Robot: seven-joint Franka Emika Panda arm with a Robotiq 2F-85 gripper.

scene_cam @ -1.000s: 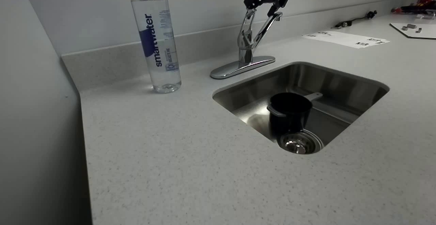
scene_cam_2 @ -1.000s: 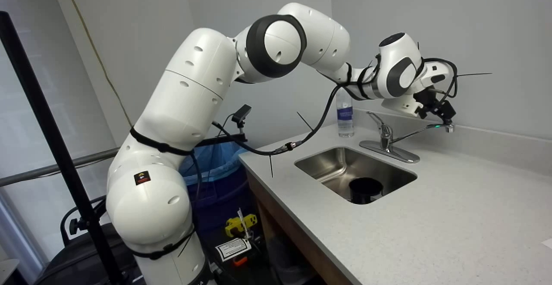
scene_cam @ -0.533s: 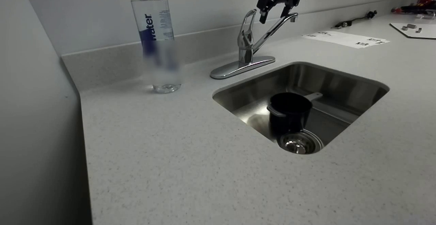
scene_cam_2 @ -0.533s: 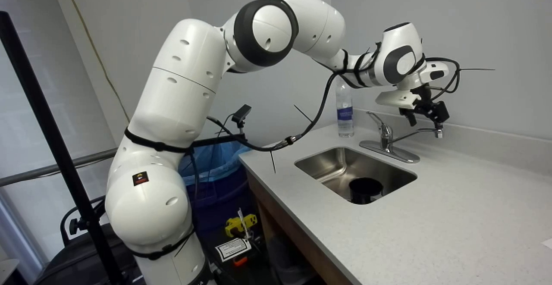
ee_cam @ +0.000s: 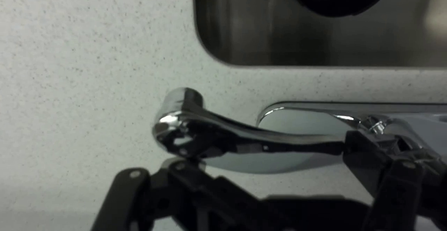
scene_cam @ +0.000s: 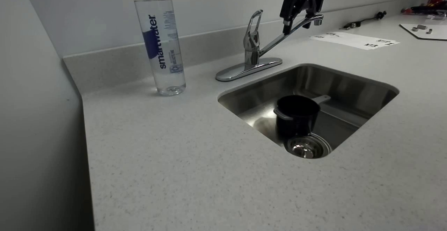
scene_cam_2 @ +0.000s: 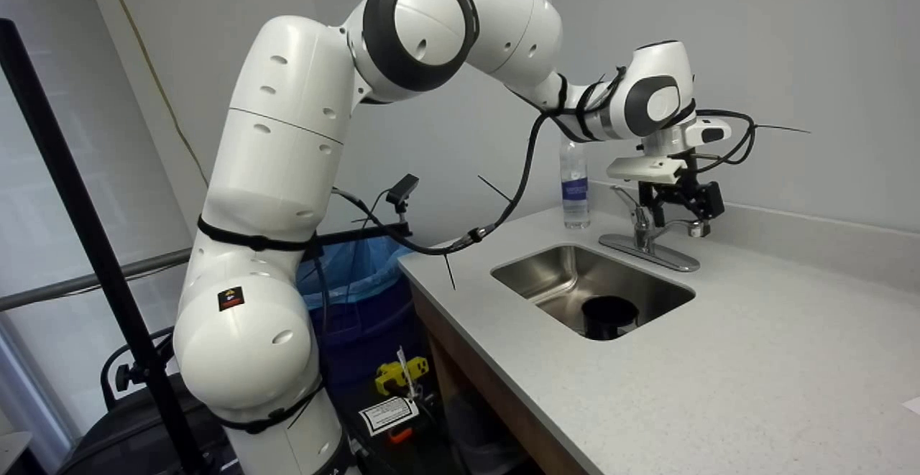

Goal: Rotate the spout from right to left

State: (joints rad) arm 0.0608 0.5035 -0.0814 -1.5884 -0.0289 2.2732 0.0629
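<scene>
The chrome spout angles up from the oval base plate, with its outlet end over the counter beside the sink; its outlet also shows in an exterior view. My gripper is at the spout's outer half, fingers spread. In the wrist view the spout runs across in front of the open gripper, one finger near the outlet end and one near the base end. The fingers seem to be on the wall side of the spout; exact contact is hard to tell. The lever handle stands upright.
The sink holds a black pot with a grey handle. A clear water bottle stands left of the faucet in that view. The wall and backsplash are close behind. Papers lie farther along the counter.
The spout has swung away from the wall, toward the sink: rightward in an exterior view, leftward in the opposite one. My gripper has moved along with it and turned more downward.
</scene>
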